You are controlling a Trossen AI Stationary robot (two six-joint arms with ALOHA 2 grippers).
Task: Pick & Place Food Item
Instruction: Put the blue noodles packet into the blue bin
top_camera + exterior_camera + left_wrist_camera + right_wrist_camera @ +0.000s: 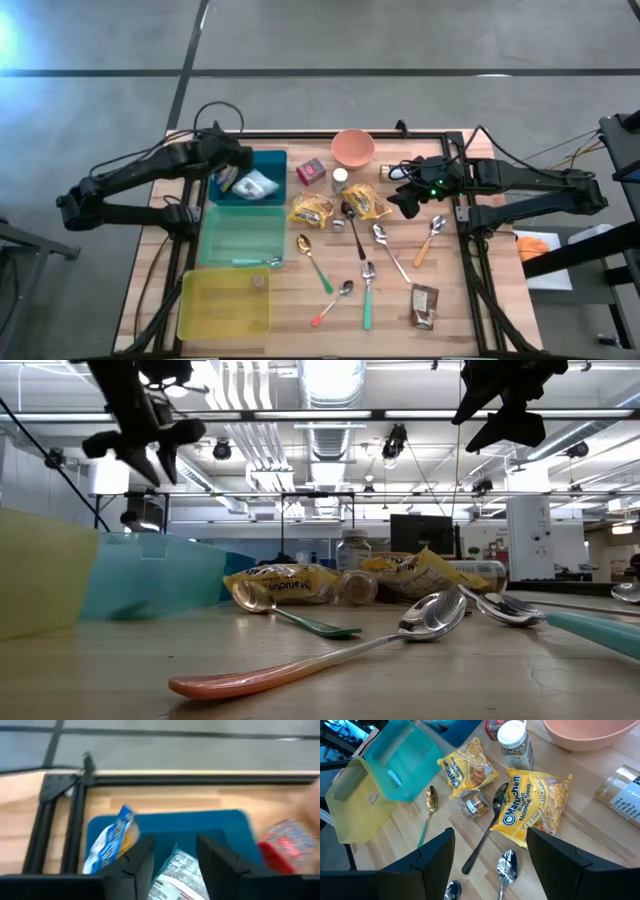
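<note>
wood slat table (290, 300) with black frame, on it: blue bin (268, 165), teal bin (243, 235), yellow bin (225, 303), pink bowl (352, 148), two yellow noodle soup packs (312, 210), red box (311, 171), small jar (340, 178), several spoons (313, 262), brown wrapped snack (424, 305)

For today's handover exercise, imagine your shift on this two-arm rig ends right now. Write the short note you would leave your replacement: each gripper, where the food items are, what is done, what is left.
Left gripper: open, empty, raised over the dark blue bin.
Right gripper: open, empty, raised over the table near the noodle soup packet.
Done: two snack bags lie in the dark blue bin.
Left: on the table remain the noodle soup packet, a second yellow packet, a small clear jar, a white-capped jar, a red box and a brown wrapped bar.
The teal bin holds a spoon; the yellow bin holds one small item. Spoons lie scattered around.
</note>
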